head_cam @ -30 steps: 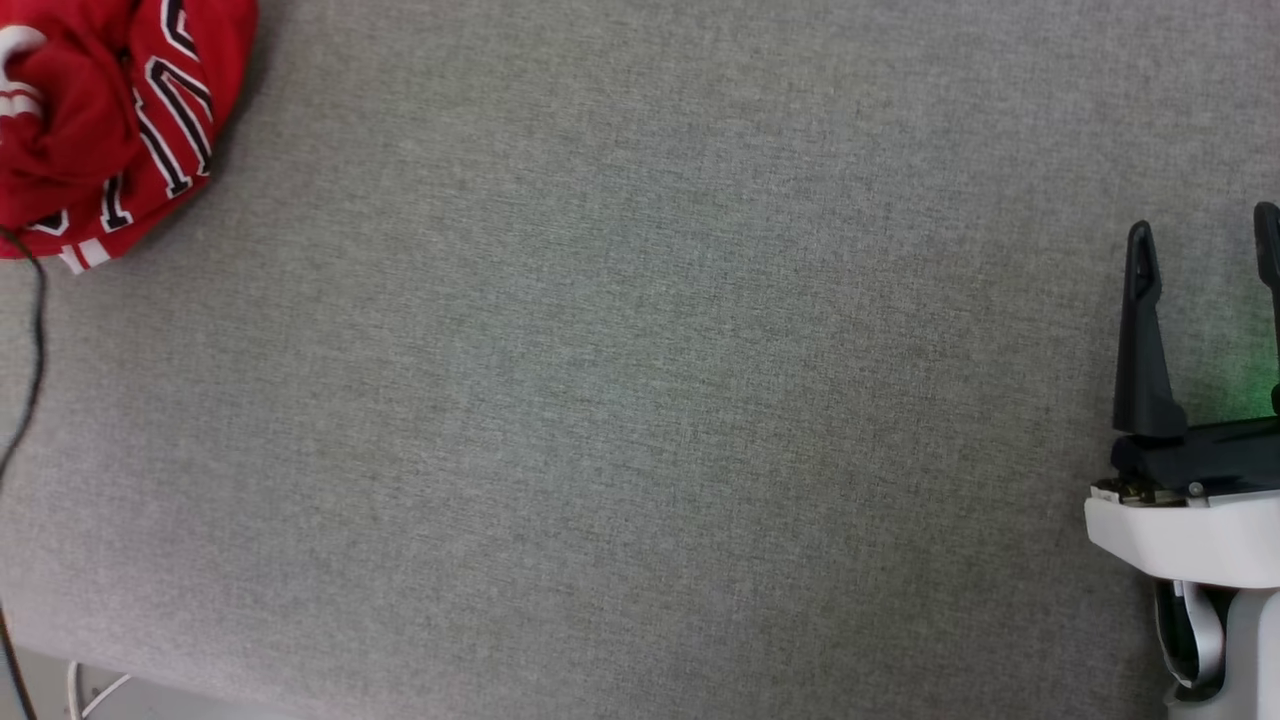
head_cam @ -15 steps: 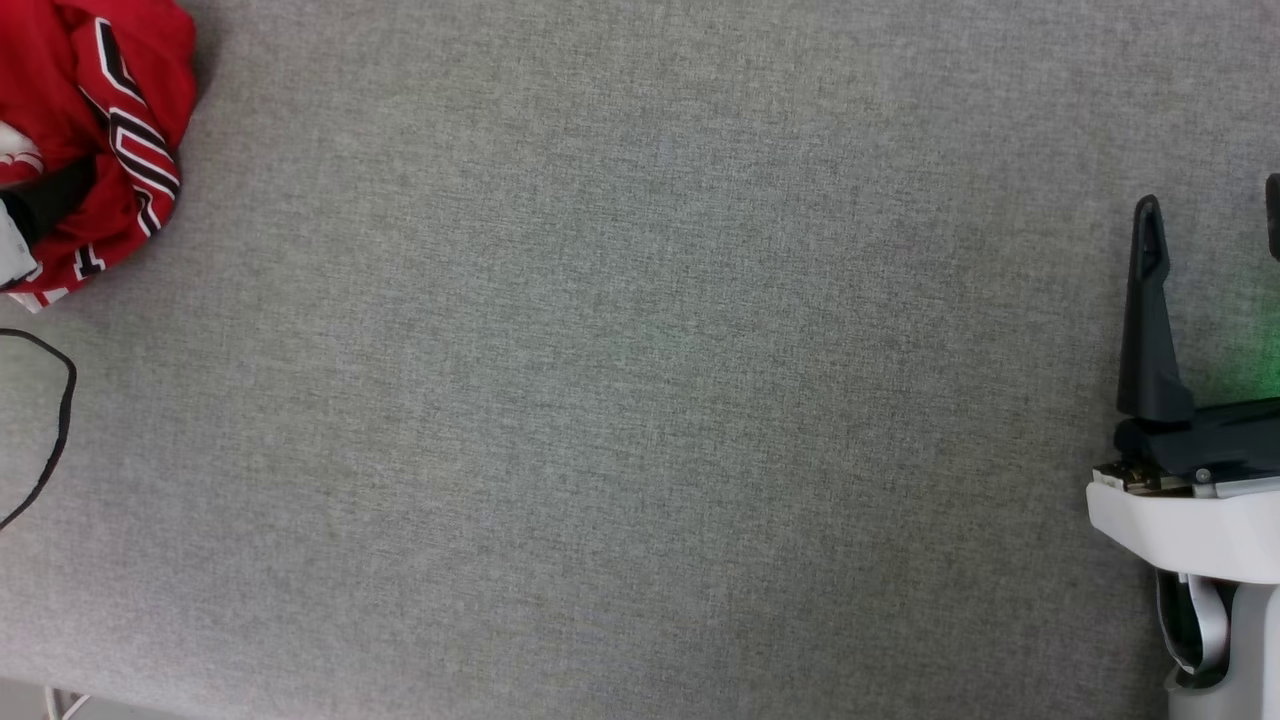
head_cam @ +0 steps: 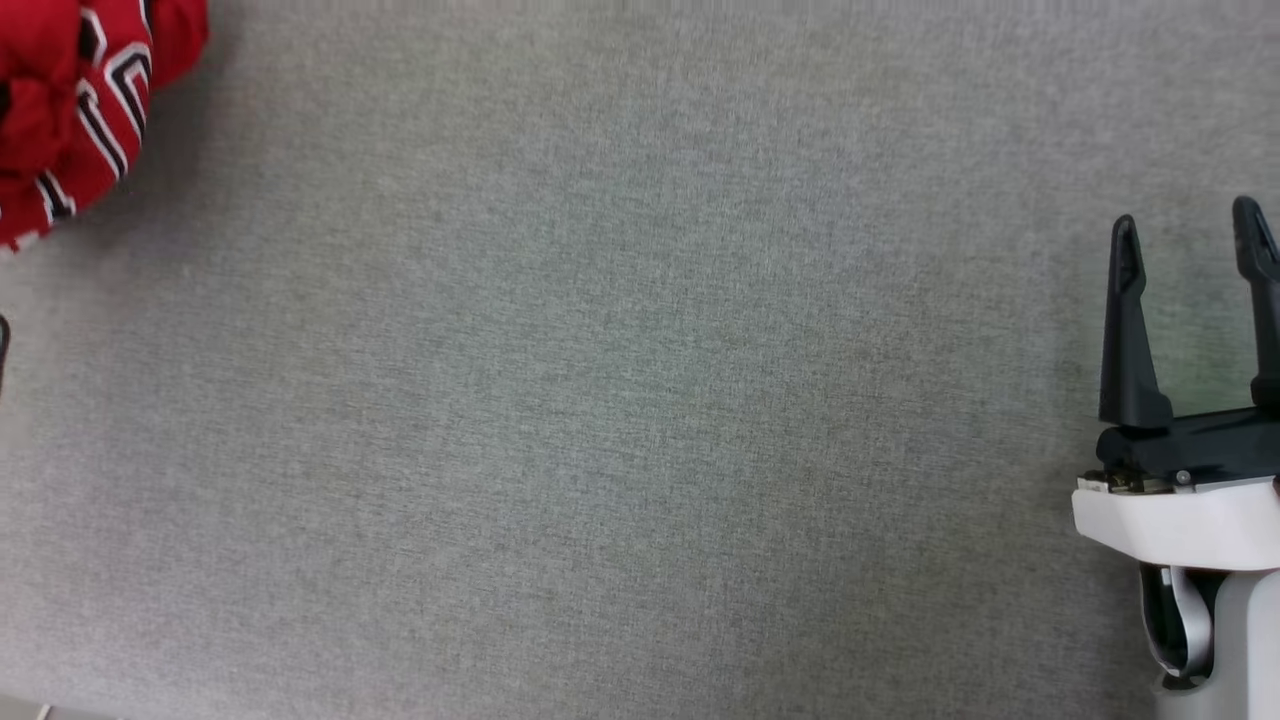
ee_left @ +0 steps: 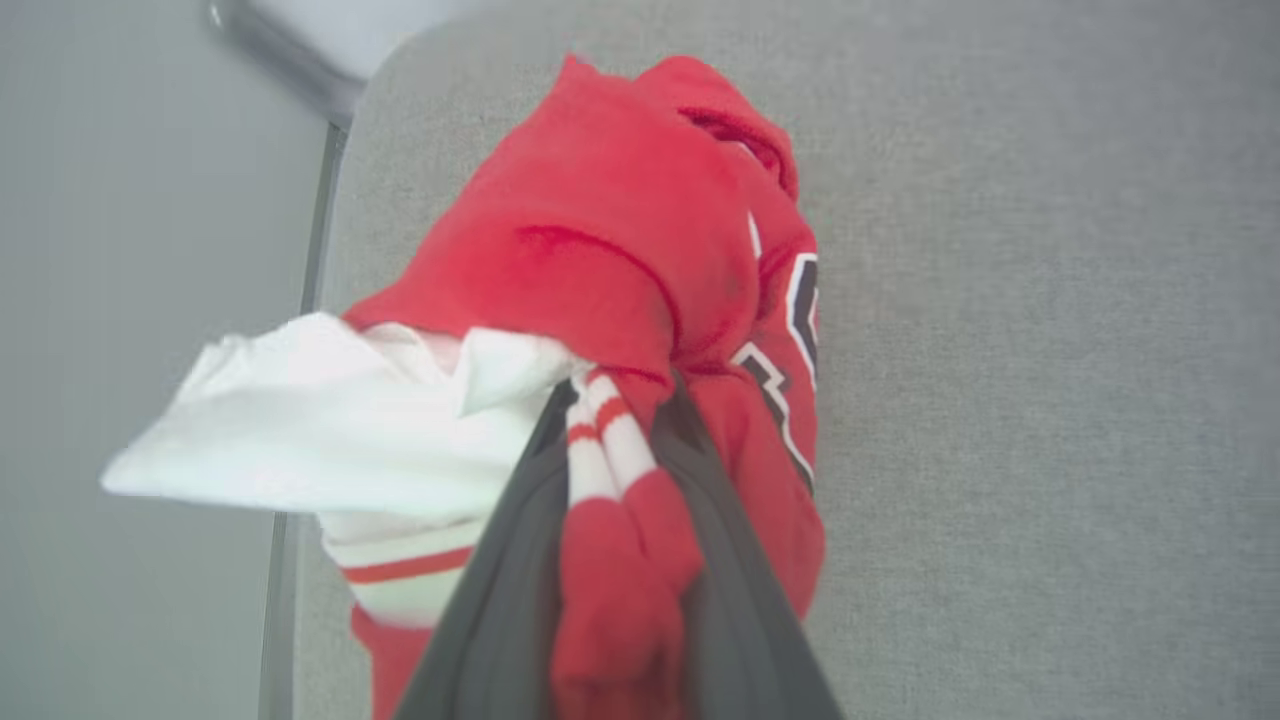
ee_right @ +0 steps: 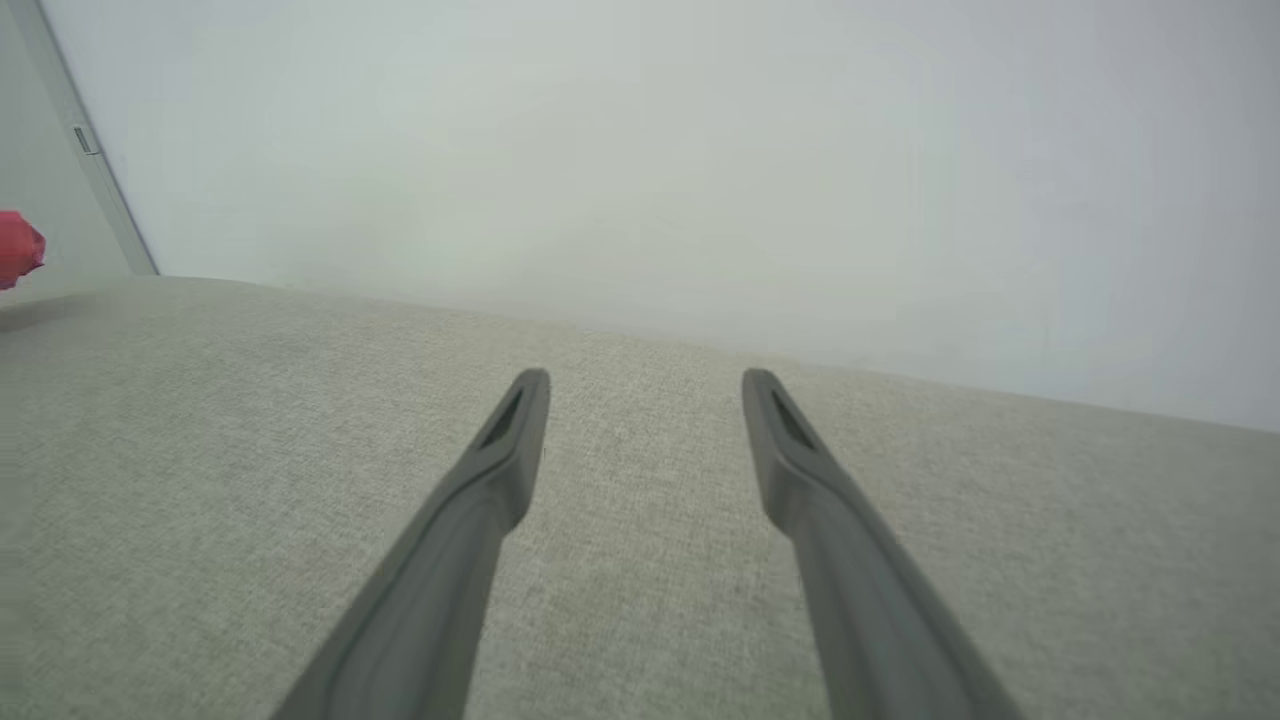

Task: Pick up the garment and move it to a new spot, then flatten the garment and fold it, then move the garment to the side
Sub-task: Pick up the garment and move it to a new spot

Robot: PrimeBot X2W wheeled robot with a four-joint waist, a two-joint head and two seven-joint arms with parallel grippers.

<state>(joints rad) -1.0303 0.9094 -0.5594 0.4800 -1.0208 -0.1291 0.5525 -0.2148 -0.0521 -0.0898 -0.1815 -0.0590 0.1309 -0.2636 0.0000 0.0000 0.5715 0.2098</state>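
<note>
Garment (ee_left: 620,300): red jersey, bunched into a loose bundle at the far left corner of the surface; in the head view it sits at the upper left.
Left gripper (ee_left: 620,410): clamped on the garment, a fold of red cloth and striped trim (ee_left: 600,440) pinched between its fingers.
Right gripper (head_cam: 1188,215): released, fingers spread and holding nothing, low over the surface at the robot's right, well apart from the garment.
Step in hand: judged to be the pick-up and carry to a new spot.
Doing it well: lift until the hanging folds come off the surface, then carry toward the bare middle; the pinch holds only part of the cloth, so a slow, level move guards against slipping.
Watch point: a white sleeve (ee_left: 300,420) hangs out past the edge (ee_left: 320,250) and may drag or catch.
Contact: whether the lowest folds touch the surface cannot be told.
Surface (head_cam: 640,400): grey woven fabric, flat and even, bare across the middle.
Room: a plain pale wall (ee_right: 640,150) rises behind the surface's far edge.
</note>
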